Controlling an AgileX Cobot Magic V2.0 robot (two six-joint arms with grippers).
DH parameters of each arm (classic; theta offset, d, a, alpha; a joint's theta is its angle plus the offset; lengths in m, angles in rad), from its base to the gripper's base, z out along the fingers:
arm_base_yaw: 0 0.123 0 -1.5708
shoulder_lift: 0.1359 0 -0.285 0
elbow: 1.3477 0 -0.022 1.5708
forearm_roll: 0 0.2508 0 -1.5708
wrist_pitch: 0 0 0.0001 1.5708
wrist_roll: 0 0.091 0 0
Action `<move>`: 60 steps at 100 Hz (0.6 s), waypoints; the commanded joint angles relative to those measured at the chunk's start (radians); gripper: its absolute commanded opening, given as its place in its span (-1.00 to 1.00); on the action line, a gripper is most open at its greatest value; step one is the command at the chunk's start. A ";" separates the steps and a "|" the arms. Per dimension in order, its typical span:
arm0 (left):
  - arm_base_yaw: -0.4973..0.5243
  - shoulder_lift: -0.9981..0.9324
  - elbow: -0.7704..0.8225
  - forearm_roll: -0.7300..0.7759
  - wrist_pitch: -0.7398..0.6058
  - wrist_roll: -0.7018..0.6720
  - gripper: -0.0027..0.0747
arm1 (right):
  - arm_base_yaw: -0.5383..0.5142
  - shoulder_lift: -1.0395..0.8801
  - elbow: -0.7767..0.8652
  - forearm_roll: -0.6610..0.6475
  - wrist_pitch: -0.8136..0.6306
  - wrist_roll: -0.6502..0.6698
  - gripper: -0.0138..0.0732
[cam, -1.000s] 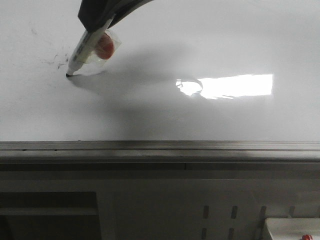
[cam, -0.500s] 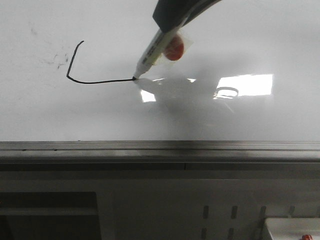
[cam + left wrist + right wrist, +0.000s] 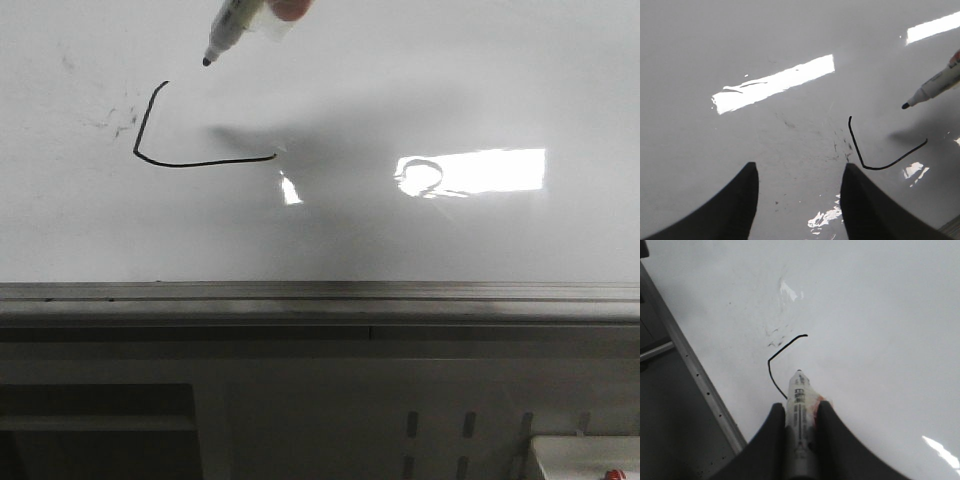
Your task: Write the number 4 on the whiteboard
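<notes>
Above, my right gripper [image 3: 799, 422] is clamped on a white-barrelled, black-tipped marker [image 3: 228, 30], held off the glossy white whiteboard [image 3: 400, 240] so no stray line is drawn. Only the thin black L-shaped stroke of the number 4 [image 3: 180, 150] lies at the board's left; its vertical is not yet drawn. My left gripper [image 3: 799, 200] hangs spread and empty near it

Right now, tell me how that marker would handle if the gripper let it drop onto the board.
The marker has a round barrel, so it would probably roll on the glossy whiteboard. It looks slim, rigid and light, pinched by the right gripper. Its uncapped tip would likely smear near the number 4.
</notes>
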 commanded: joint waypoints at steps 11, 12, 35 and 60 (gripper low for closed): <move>0.001 0.002 -0.028 -0.005 -0.085 -0.008 -0.03 | -0.011 0.029 -0.046 -0.025 -0.119 -0.004 -0.83; 0.001 0.002 -0.028 -0.005 -0.085 -0.008 -0.03 | -0.011 0.032 -0.045 -0.027 -0.120 -0.004 -0.83; 0.001 0.002 -0.028 -0.003 -0.085 -0.008 -0.03 | -0.012 0.056 -0.045 -0.066 -0.139 -0.004 -0.83; 0.001 0.002 -0.028 0.002 -0.085 -0.008 -0.03 | -0.012 0.056 -0.045 -0.066 -0.096 -0.004 -0.83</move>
